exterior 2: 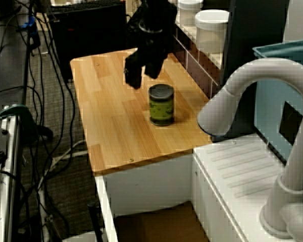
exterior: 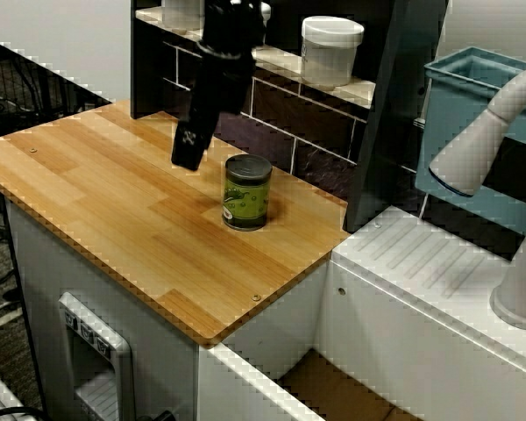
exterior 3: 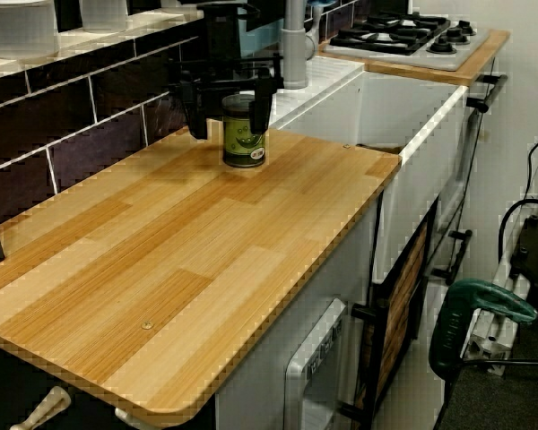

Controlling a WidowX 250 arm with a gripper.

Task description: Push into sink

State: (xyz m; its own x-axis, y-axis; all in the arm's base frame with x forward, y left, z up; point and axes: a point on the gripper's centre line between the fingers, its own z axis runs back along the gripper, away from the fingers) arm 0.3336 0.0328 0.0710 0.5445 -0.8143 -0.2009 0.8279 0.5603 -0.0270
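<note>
Side view, centre frame: gripper [exterior 2: 144,74] spread open behind green can [exterior 2: 161,104] on table [exterior 2: 111,131]; push low, straight toward sink [exterior 2: 156,222].

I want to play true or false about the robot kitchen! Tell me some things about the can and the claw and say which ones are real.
1. The green can stands upright on the wooden counter. True.
2. The can is already down in the sink. False: it stands on the counter, short of the edge beside the sink.
3. The claw is squeezing the can. False: its fingers are spread, and in the view from the sink end it hangs just behind the can, not gripping it.
4. White jars sit on the tiled shelf behind the counter. True.
5. The faucet is bright red. False: it is pale grey.
</note>
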